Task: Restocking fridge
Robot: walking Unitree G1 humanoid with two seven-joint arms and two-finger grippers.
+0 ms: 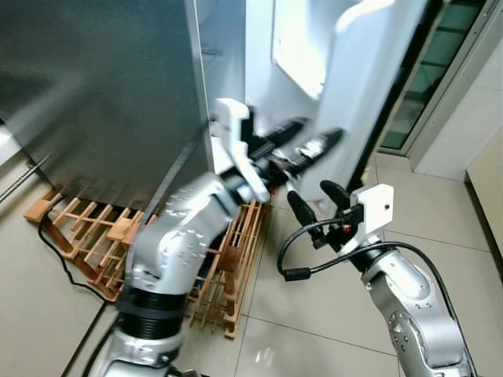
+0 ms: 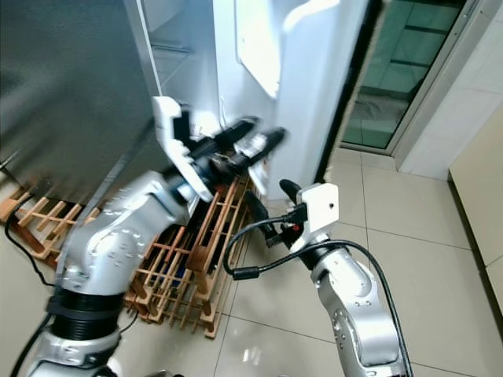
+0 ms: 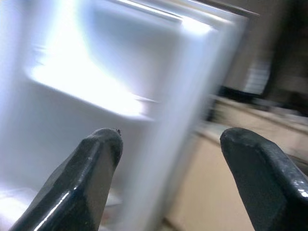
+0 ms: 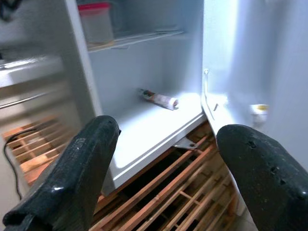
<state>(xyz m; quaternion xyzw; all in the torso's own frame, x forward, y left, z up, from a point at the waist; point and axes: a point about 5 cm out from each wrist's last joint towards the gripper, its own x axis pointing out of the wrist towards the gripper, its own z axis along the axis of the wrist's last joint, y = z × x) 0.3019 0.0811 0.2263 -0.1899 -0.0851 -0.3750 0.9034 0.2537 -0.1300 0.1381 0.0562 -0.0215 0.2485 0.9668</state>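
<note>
I have the left gripper (image 1: 301, 148) raised against the inner face of the open white fridge door (image 1: 369, 94), fingers spread wide and holding nothing. The right gripper (image 1: 318, 201) hangs lower, just beside the door's bottom edge, also wide open and empty; its wrist view shows a small tube-like item (image 4: 160, 98) lying on the white fridge floor above the slatted wooden pallet (image 4: 178, 192)

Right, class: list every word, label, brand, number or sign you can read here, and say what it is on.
None can be read.
Tube on the fridge floor: its print is too small and blurred.
Red-lidded tub on the shelf: no legible label.
</note>
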